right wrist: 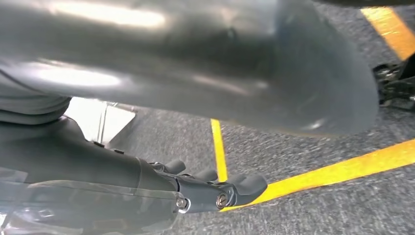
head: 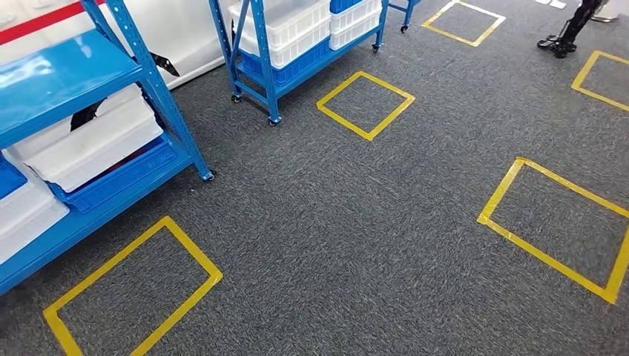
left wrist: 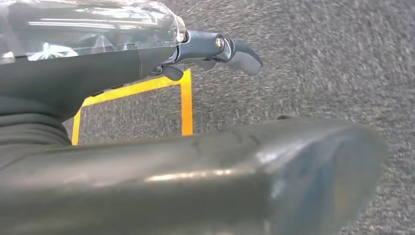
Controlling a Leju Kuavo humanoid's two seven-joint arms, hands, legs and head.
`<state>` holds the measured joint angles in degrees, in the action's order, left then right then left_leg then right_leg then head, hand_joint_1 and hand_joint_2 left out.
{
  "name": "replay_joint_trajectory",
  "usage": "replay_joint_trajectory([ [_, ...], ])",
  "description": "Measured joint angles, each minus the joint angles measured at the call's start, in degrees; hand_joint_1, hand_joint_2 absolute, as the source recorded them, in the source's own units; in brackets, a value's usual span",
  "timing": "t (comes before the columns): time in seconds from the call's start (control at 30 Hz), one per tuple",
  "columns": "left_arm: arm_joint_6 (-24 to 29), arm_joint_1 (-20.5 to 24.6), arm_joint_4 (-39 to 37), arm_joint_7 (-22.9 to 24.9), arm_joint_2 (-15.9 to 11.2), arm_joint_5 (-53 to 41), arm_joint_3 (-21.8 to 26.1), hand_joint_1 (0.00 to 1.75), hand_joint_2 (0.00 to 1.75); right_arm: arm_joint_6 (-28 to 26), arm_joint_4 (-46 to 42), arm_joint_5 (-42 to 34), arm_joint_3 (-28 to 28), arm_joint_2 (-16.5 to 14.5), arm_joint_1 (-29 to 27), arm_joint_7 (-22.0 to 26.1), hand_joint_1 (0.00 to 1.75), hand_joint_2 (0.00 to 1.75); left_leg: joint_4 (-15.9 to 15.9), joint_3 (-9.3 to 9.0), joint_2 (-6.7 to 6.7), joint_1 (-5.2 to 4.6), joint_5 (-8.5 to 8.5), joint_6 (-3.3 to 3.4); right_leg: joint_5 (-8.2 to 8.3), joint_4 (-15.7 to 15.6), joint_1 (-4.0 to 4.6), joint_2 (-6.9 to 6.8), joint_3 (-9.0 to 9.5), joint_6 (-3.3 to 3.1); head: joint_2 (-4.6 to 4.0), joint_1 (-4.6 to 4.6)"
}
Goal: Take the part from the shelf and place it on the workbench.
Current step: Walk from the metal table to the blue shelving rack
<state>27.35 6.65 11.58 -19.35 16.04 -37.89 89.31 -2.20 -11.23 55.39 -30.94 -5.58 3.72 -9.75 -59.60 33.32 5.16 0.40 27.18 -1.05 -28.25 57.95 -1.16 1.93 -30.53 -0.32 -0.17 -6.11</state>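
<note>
A blue metal shelf [head: 70, 74] stands at the left of the head view, with white bins [head: 93, 144] and blue trays [head: 122, 182] on its lower levels. Something dark [head: 85, 115] pokes out between two white bins; I cannot tell what it is. My left hand [left wrist: 98, 73] hangs over the grey carpet, its fingers [left wrist: 230, 49] stretched out and its thick thumb [left wrist: 244, 176] apart from them, holding nothing. My right hand [right wrist: 122, 176] hangs the same way, fingers [right wrist: 235, 188] extended and thumb [right wrist: 220, 63] apart, with nothing in it.
A second blue shelf on castors [head: 278, 52] holds white and blue bins at the back. Yellow tape squares [head: 366, 104] [head: 564, 222] [head: 133, 289] mark the grey carpet. A dark stand or foot [head: 565, 37] is at the far right.
</note>
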Motion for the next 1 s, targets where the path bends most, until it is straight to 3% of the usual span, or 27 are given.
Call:
replay_joint_trajectory([
  [0.07, -0.47, 0.04, 0.00, -0.15, -0.08, 0.12, 0.00, 0.00, 0.00, 0.01, 0.00, 0.00, -0.09, 0.00, -0.26, -0.05, 0.00, 0.00, -6.01, 2.63, -3.13, -0.03, 3.56, -0.30, 0.08, -0.17, 0.23, -1.60, -0.02, -0.66, 0.00, -0.02],
  [0.13, -1.37, -0.02, 0.00, -0.66, -0.15, 0.82, 0.02, 0.00, 0.00, 0.02, 0.00, 0.19, -0.20, 0.03, -0.44, -0.11, 0.00, 0.00, -13.30, 5.78, -4.37, 0.04, 6.75, -0.48, 0.01, -0.12, 0.60, -3.28, -0.13, -0.92, 0.00, -0.03],
  [0.17, -1.78, -0.09, 0.00, -0.91, -0.19, 1.45, 0.03, 0.00, 0.00, 0.04, 0.00, 0.35, -0.22, 0.04, -0.44, -0.13, 0.00, 0.00, -14.92, 6.35, -4.59, 0.06, 7.03, -0.49, -0.02, -0.09, 0.75, -4.08, -0.16, -0.97, 0.00, -0.03],
  [0.2, -2.07, -0.15, 0.00, -1.13, -0.21, 2.21, 0.06, 0.00, 0.00, 0.06, 0.00, 0.53, -0.23, 0.04, -0.38, -0.14, 0.00, 0.00, -14.00, 5.67, -4.79, 0.06, 6.10, -0.41, -0.05, -0.06, 0.86, -4.83, -0.13, -1.00, 0.00, -0.03],
  [0.23, -2.29, -0.19, 0.00, -1.36, -0.22, 3.02, 0.09, 0.00, 0.00, 0.09, 0.00, 0.72, -0.23, 0.04, -0.31, -0.15, 0.00, 0.00, -10.97, 3.92, -5.22, 0.01, 4.39, -0.23, -0.10, -0.04, 0.96, -5.53, -0.05, -1.00, 0.00, -0.03],
  [0.3, -2.93, -0.16, 0.00, -1.98, -0.21, 4.21, 0.15, 0.00, 0.00, 0.19, 0.00, 1.02, -0.23, 0.03, -0.20, -0.15, 0.00, 0.00, -2.69, -0.54, -7.90, -0.49, 1.32, 0.51, -0.27, 0.01, 1.18, -6.80, 0.21, -0.81, 0.00, -0.03],
  [0.37, -3.76, -0.11, 0.00, -2.54, -0.18, 4.63, 0.17, 0.00, 0.00, 0.25, 0.00, 1.04, -0.29, 0.03, -0.18, -0.17, 0.00, 0.00, 1.39, -2.45, -9.76, -1.12, 0.50, 1.26, -0.45, 0.08, 1.32, -7.94, 0.39, -0.40, 0.00, -0.02],
  [0.43, -4.36, -0.25, 0.00, -2.78, -0.13, 4.71, 0.17, 0.00, 0.00, 0.20, -0.01, 0.76, -0.39, 0.03, 0.01, -0.22, 0.00, 0.00, 1.81, -2.35, -8.74, -1.24, 0.29, 1.76, -0.52, 0.02, 1.35, -9.03, 0.60, 0.13, 0.00, -0.03],
  [0.47, -4.57, -0.36, 0.00, -2.84, -0.07, 4.70, 0.17, 0.00, 0.00, 0.16, -0.01, 0.58, -0.45, 0.05, 0.13, -0.26, 0.00, 0.00, 2.13, -2.46, -8.09, -1.06, 0.00, 1.99, -0.76, 0.19, 1.29, -8.66, 0.69, 0.47, 0.00, -0.02],
  [0.53, -4.92, -0.41, 0.00, -2.86, 0.07, 4.57, 0.17, 0.00, 0.00, 0.09, -0.02, 0.24, -0.61, 0.11, 0.11, -0.31, 0.00, 0.00, 2.82, -2.65, -6.84, -0.61, -0.74, 2.62, -2.77, 2.81, 1.07, -5.73, -0.32, 1.18, 0.00, -0.01],
  [0.6, -5.38, -0.39, 0.00, -2.84, 0.15, 4.25, 0.17, 0.00, 0.00, 0.02, -0.01, 0.03, -0.81, 0.14, -0.17, -0.33, 0.00, 0.00, 2.97, -2.40, -5.58, -0.48, -1.13, 2.96, -6.48, 9.62, 0.67, -2.68, -3.55, 1.69, 0.00, -0.01],
  [0.63, -5.60, -0.41, 0.00, -2.79, 0.17, 4.05, 0.17, 0.00, 0.00, -0.02, -0.01, -0.01, -0.88, 0.14, -0.27, -0.33, 0.00, 0.00, 2.95, -2.25, -4.83, -0.47, -1.21, 2.98, -7.84, 13.22, 0.52, -2.22, -5.32, 1.86, -0.01, -0.01],
  [0.67, -5.80, -0.45, 0.00, -2.73, 0.17, 3.90, 0.17, 0.00, 0.00, -0.05, 0.00, -0.03, -0.92, 0.14, -0.36, -0.32, 0.00, 0.00, 2.90, -2.18, -4.03, -0.44, -1.28, 2.94, -8.15, 15.42, 0.36, -2.09, -6.44, 2.03, -0.01, -0.01],
  [0.7, -5.98, -0.50, 0.00, -2.61, 0.16, 3.80, 0.16, 0.00, 0.00, -0.10, 0.00, -0.06, -0.96, 0.15, -0.44, -0.29, 0.00, 0.00, 2.81, -2.15, -3.19, -0.39, -1.31, 2.85, -7.28, 15.57, 0.20, -2.02, -6.61, 2.18, -0.01, -0.01],
  [0.77, -6.20, -0.54, 0.00, -2.33, 0.16, 3.65, 0.14, 0.00, 0.00, -0.21, 0.00, -0.17, -1.09, 0.20, -0.55, -0.14, 0.00, 0.00, 2.45, -2.15, -1.62, -0.20, -1.24, 2.53, -3.05, 9.55, -0.21, -1.26, -4.00, 2.38, 0.00, -0.01],
  [0.83, -6.43, -0.47, 0.00, -2.21, 0.14, 3.54, 0.04, 0.00, 0.00, -0.28, 0.03, -0.44, -1.39, 0.23, -0.72, 0.05, 0.00, 0.00, 1.79, -1.72, -0.30, -0.17, -1.03, 1.84, -0.37, 2.72, -0.46, 1.13, -1.09, 2.33, 0.00, -0.02],
  [0.9, -7.19, -0.49, 0.00, -2.28, 0.08, 3.45, -0.10, 0.00, 0.00, -0.35, 0.07, -0.81, -1.81, 0.24, -0.74, 0.24, 0.00, 0.00, 1.48, -1.11, 0.77, -0.09, -1.07, 0.98, -0.25, 0.63, -0.32, 2.28, -0.38, 1.82, 0.00, -0.02],
  [0.97, -8.08, -0.68, 0.00, -2.36, -0.07, 3.26, -0.21, 0.00, 0.00, -0.43, 0.07, -1.05, -2.16, 0.22, -0.61, 0.45, 0.00, 0.00, 1.45, -0.73, 1.37, 0.12, -1.19, 0.28, 0.00, 0.38, -0.31, 1.03, -0.36, 0.97, 0.00, -0.02],
  [1.0, -8.40, -0.75, 0.00, -2.38, -0.16, 3.16, -0.30, 0.00, 0.00, -0.49, 0.07, -1.11, -2.27, 0.20, -0.67, 0.56, 0.00, 0.00, 0.80, -0.35, 0.64, 0.14, -0.70, 0.02, 0.15, 0.15, -0.35, 0.36, -0.29, 0.52, 0.00, -0.02],
])
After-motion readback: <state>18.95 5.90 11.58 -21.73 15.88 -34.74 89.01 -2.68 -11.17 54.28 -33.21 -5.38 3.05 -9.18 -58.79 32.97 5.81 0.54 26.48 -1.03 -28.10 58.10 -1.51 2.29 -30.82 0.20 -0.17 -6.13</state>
